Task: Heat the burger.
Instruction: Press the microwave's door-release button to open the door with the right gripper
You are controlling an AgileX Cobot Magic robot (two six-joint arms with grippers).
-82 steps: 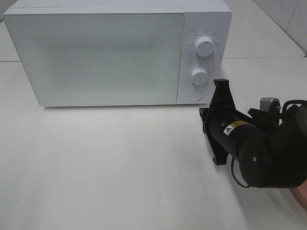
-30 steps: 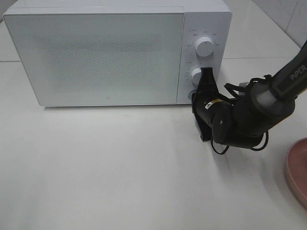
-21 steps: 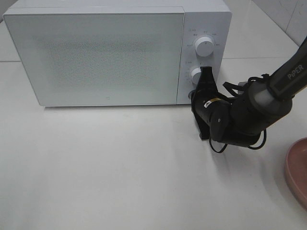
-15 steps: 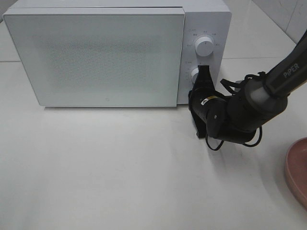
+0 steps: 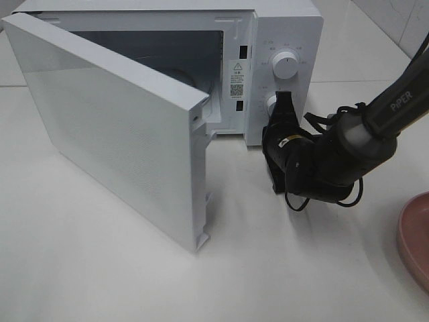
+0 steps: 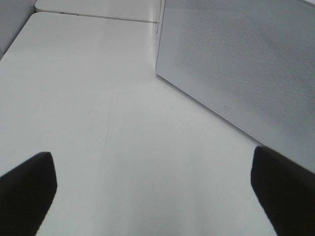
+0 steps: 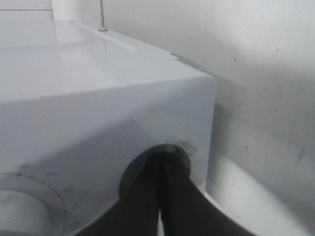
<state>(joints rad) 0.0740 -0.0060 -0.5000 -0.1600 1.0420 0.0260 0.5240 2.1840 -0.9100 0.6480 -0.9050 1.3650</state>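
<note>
The burger is out of view in every frame. The white microwave stands at the back of the table with its door swung wide open toward the front left, showing a dark cavity. My right gripper is shut, with its tips pressed against the round button at the bottom of the control panel. In the right wrist view the shut right gripper meets that button recess. My left gripper is open and holds nothing, high above the table.
A pink plate lies at the table's right edge, partly cut off. Two white dials sit on the panel above the button. The open door reaches far out over the table's front left.
The microwave door, closed a second ago, has sprung open and swung out to the front left. My right gripper has stayed against the button.
</note>
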